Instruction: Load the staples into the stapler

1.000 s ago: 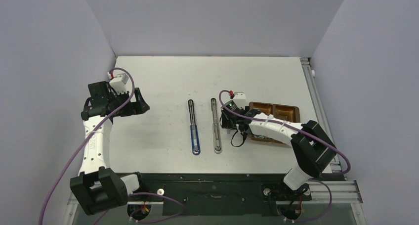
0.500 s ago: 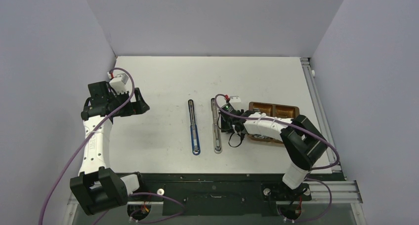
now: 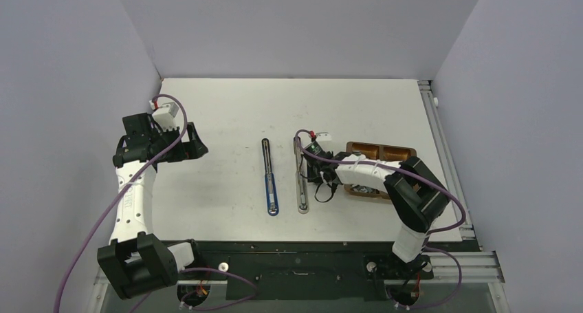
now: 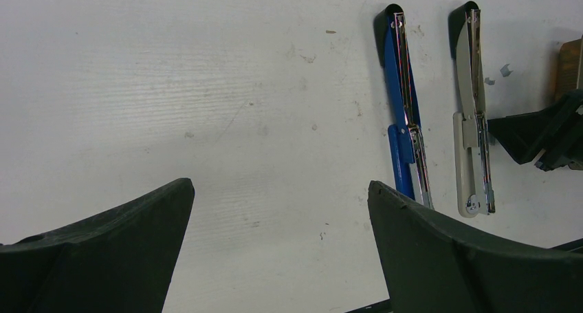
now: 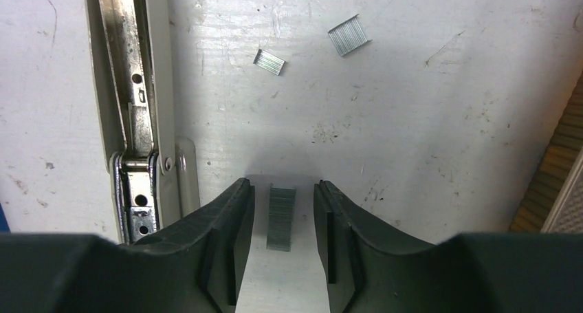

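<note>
Right gripper [image 5: 283, 189] low, jaws a little apart either side of one staple strip [image 5: 280, 218], not gripping yet; the cream stapler [image 5: 148, 86] lies opened flat just to its left, another strip [image 5: 269, 61] and a further strip [image 5: 349, 35] beyond; left gripper [image 4: 278, 189] gaping wide, well away

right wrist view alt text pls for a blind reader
The right gripper, jaws open, straddles a short staple strip lying on the white table, a gap on each side. An opened beige stapler lies at left; two more small strips lie farther off.
</note>
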Robot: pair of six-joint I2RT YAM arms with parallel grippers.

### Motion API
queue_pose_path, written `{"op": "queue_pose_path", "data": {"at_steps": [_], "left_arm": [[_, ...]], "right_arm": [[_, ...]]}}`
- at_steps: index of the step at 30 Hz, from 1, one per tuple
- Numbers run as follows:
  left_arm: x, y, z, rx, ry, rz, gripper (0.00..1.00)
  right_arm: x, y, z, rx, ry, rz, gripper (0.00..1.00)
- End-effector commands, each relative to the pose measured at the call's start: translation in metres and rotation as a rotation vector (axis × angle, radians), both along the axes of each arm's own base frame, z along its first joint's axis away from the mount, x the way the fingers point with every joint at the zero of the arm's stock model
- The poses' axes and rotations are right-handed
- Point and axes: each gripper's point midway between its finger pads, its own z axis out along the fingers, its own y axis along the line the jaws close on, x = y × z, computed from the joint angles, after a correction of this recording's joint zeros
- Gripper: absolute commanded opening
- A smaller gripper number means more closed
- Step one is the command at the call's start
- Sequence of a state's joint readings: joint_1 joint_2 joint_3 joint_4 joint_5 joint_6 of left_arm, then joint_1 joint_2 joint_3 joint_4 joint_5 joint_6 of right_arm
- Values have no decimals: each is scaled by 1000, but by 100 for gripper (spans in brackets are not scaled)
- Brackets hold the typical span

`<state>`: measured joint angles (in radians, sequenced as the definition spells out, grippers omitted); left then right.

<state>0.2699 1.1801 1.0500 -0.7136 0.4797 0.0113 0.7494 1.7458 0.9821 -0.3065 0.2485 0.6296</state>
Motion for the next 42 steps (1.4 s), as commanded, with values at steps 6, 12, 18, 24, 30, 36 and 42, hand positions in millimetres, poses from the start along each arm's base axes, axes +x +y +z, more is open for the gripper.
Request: {"op": "queue_pose_path", "data": {"at_steps": [6,12,18,24,30,36,42], "left_arm": [[11,2,22,11,-64,-2,96],[11,1,21,10,-62,-2,96],[10,2,22,11,-67,-1,96],[9,2,21,19,-65,-3,96],[9,2,22,21,-69,-4,96],[9,2,24,20,-74,-7,96],[9,1,24,17,-72,-7,96]], "right_arm": [[7,5,7,-25,-41,5,33],[3,7,6,-48,-46,15,27],[2,8,6,-59,-49,16,23],[1,7,3,-71,-46,11,17],[3,5,9,-75,-66,2,9],[5,9,33,-76,-122,-6,9],[1,27,71,-45,-201,-6,9]]}}
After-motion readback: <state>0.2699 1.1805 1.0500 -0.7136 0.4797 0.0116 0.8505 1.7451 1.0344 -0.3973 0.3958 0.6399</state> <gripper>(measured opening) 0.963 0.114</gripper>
